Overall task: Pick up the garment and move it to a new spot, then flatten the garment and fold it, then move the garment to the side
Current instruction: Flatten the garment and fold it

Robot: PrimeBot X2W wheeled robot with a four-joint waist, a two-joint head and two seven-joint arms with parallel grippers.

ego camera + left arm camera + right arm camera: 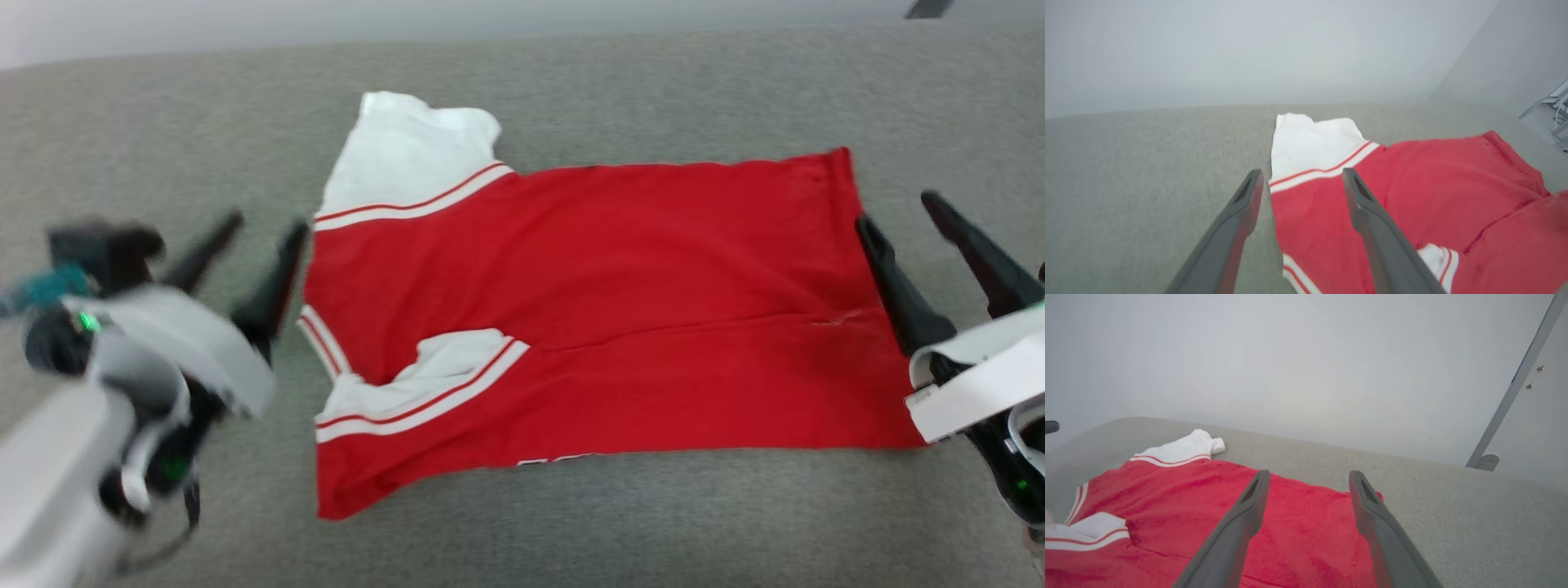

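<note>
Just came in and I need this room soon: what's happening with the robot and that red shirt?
A two-armed robot is folding the red garment, which lies flat on the grey surface with one white sleeve folded over the body. The left gripper is at the sleeve end, the right gripper at the hem end; both are open, holding nothing.

Head view: a grey woven surface (163,122) is spreading across the frame and meeting a pale wall (245,24) along the upper edge. A dark bar (927,8) is cutting into the upper right corner. Left wrist view: two pale walls are joining at a corner (1461,53) at upper right, and a light rack (1557,110) is showing at the right edge. Right wrist view: a grey pole (1515,384) is running slantwise down the right side and ending in a round foot (1488,461). Soft, even light is falling throughout.
</note>
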